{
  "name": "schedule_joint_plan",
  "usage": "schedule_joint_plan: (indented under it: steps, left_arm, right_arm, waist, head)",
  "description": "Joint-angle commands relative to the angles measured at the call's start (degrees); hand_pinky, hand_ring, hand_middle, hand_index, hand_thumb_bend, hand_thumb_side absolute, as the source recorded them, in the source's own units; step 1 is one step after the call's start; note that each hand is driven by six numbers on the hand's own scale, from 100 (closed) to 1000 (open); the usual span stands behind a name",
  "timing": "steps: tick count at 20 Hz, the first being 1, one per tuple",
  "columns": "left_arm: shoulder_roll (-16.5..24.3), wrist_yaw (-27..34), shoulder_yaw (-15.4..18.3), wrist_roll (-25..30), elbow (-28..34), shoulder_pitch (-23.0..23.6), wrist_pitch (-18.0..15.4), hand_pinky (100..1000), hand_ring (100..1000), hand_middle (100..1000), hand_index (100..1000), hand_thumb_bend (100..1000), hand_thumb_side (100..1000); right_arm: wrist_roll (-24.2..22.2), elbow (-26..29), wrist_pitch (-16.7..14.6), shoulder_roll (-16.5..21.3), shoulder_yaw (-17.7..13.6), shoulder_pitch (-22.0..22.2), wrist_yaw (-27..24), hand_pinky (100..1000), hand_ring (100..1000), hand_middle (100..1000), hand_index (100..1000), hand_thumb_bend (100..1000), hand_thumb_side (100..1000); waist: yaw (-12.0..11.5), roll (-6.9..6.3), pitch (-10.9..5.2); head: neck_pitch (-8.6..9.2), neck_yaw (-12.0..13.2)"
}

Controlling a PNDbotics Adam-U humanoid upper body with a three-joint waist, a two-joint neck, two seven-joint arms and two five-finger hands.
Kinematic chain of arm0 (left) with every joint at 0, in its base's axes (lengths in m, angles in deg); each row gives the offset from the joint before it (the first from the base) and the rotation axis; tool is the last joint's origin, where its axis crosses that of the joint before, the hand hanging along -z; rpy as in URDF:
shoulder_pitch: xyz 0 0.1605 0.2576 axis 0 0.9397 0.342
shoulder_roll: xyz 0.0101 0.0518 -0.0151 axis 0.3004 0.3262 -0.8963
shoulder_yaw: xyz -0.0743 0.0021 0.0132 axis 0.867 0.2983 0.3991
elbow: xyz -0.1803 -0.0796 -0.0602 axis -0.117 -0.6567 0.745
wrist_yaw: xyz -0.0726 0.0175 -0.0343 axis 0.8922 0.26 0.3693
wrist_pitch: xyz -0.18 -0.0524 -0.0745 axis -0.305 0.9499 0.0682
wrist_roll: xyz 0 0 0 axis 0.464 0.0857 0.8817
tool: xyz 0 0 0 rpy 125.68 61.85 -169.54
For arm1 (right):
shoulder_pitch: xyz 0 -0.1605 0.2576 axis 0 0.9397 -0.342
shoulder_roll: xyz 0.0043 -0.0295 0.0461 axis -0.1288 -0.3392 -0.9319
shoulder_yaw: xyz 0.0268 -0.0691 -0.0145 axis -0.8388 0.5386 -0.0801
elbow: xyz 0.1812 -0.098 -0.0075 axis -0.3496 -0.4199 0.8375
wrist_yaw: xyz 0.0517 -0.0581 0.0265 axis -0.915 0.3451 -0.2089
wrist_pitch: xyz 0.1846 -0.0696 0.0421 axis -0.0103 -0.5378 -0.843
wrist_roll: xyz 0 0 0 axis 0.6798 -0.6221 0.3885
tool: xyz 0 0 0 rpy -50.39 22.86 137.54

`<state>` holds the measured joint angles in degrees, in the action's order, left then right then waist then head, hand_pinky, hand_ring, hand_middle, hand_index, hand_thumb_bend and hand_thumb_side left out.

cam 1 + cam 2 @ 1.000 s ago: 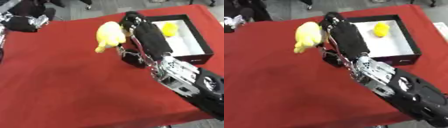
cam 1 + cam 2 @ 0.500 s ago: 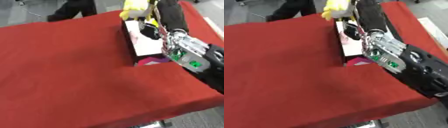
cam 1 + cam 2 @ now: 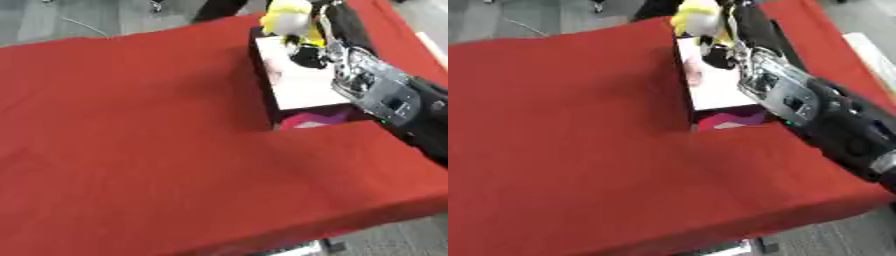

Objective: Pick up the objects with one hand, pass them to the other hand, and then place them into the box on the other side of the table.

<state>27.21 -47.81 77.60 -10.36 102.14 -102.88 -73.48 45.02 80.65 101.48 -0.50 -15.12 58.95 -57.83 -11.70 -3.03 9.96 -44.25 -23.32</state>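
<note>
Left eye view, robot hand: we see the right robot hand [image 3: 317,37] over the box [image 3: 262,75] at the far right of the red worktop [image 3: 140,150]; its fingers are curled round the yellow toy [image 3: 289,17].
Left eye view, toy: the toy hangs above the box's far end, clear of the white floor; it is not set down yet.
Left eye view, other arm: the left robot hand shows nowhere.
Right eye view, step: we judge this the placing step; pick-up and hand-over look done, with the toy in the right robot hand [image 3: 732,35] above the box [image 3: 686,85].
Right eye view, next move: we reckon the hand must lower inside the walls, then spread its fingers and lift away.
Right eye view, doubt: anything in the box under the toy and hand is hidden from us.
</note>
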Motion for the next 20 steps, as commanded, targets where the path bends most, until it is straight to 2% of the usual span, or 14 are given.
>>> schedule_joint_plan:
  steps: [1, 2, 3, 4, 6, 9, 10, 20]
  left_arm:
    - [0.33, -0.67, 1.63, -0.48, 2.22, 0.13, 1.27, 787, 704, 751, 846, 100, 467]
    - [0.18, -0.81, 1.88, -0.57, 2.44, 0.41, 1.53, 787, 704, 751, 846, 100, 469]
    - [0.07, -0.95, 2.11, -0.64, 2.64, 0.63, 1.77, 787, 704, 751, 847, 100, 469]
    - [-0.02, -1.10, 2.30, -0.69, 2.81, 0.83, 1.98, 788, 705, 752, 848, 100, 469]
    - [-0.18, -1.37, 2.55, -0.72, 3.08, 1.10, 2.34, 788, 705, 752, 848, 100, 470]
    - [-0.29, -1.54, 2.67, -0.74, 3.32, 1.23, 2.62, 788, 705, 752, 848, 100, 470]
    - [-0.31, -1.58, 2.71, -0.75, 3.34, 1.28, 2.69, 790, 707, 755, 851, 100, 472]
    - [-0.75, -2.55, 3.67, -0.77, 3.66, 2.27, 3.55, 791, 709, 758, 854, 100, 477]
  right_arm:
    - [22.08, -2.81, 17.11, 1.00, 1.36, -0.98, -5.74, 472, 1000, 702, 745, 100, 281]
    - [22.36, -3.26, 17.11, 1.01, 1.85, -0.98, -6.92, 488, 1000, 720, 807, 100, 386]
    - [22.39, -3.65, 17.11, 1.05, 2.27, -0.97, -7.91, 497, 1000, 729, 836, 100, 444]
    - [22.22, -4.00, 17.11, 1.08, 2.60, -0.94, -8.72, 514, 1000, 746, 895, 100, 571]
    - [21.87, -4.60, 17.11, 1.13, 2.96, -0.93, -9.61, 523, 1000, 751, 919, 100, 637]
    - [21.65, -5.01, 17.11, 1.13, 3.10, -0.97, -9.84, 523, 1000, 751, 919, 100, 637]
    - [21.62, -5.07, 17.11, 1.16, 3.10, -0.96, -9.81, 547, 1000, 787, 988, 100, 764]
    - [18.23, -5.52, 17.11, 1.75, 2.14, -0.18, -7.98, 597, 1000, 832, 1000, 166, 769]
  waist:
    - [-0.33, 0.08, -0.61]
    - [-0.46, 0.05, -0.60]
    - [-0.55, 0.04, -0.60]
    - [-0.60, 0.04, -0.61]
    - [-0.65, 0.05, -0.63]
    - [-0.66, 0.05, -0.64]
    - [-0.66, 0.06, -0.65]
    - [-0.38, 0.09, -0.72]
  head:
    - [0.14, -0.59]
    - [0.14, -0.69]
    - [0.14, -0.78]
    - [0.14, -0.85]
    - [0.14, -0.92]
    - [0.14, -0.95]
    - [0.14, -0.97]
    - [0.14, -1.27]
